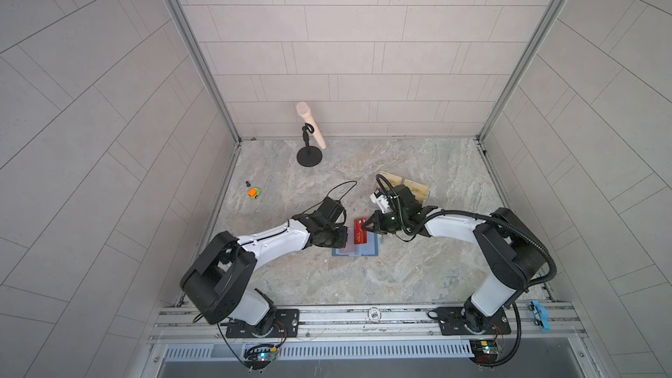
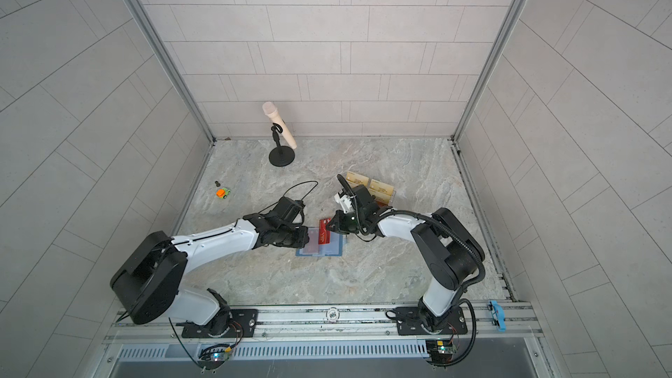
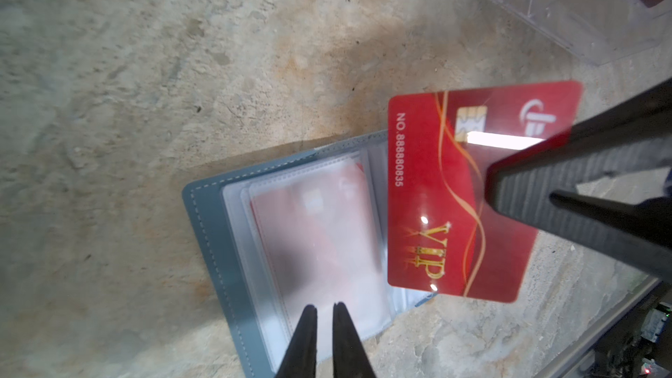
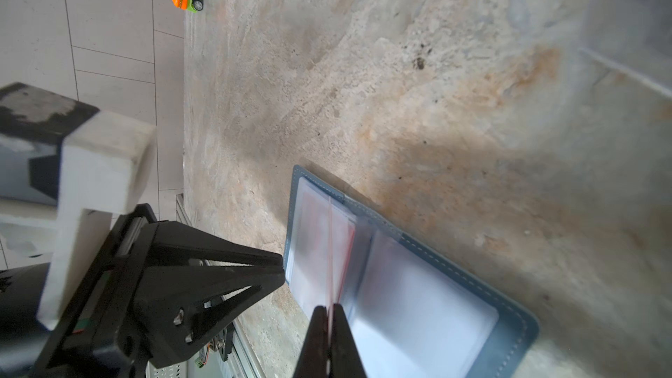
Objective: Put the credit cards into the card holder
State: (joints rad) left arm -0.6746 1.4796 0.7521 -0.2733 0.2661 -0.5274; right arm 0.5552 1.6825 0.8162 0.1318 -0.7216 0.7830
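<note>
The slate-blue card holder [image 1: 372, 248] [image 2: 336, 249] lies open and flat on the table, with its clear sleeves facing up [image 3: 207, 234] [image 4: 516, 321]. One red card [image 3: 320, 234] sits inside a sleeve of the left page. My right gripper [image 1: 365, 227] [image 2: 329, 226] [image 4: 329, 309] is shut on another red VIP credit card [image 3: 436, 194] [image 1: 361, 236]. It holds that card by one long side, just above the holder's middle. My left gripper [image 3: 324, 307] [image 1: 345, 239] hovers over the left page. Its jaws stand a narrow gap apart, and I see nothing between them.
A clear acrylic stand with pale gold cards [image 1: 414, 189] is behind the right gripper. A microphone on a round stand [image 1: 309, 132] is at the back. An orange-green toy car [image 1: 254, 193] and a small dark part [image 1: 248, 183] lie at the left wall.
</note>
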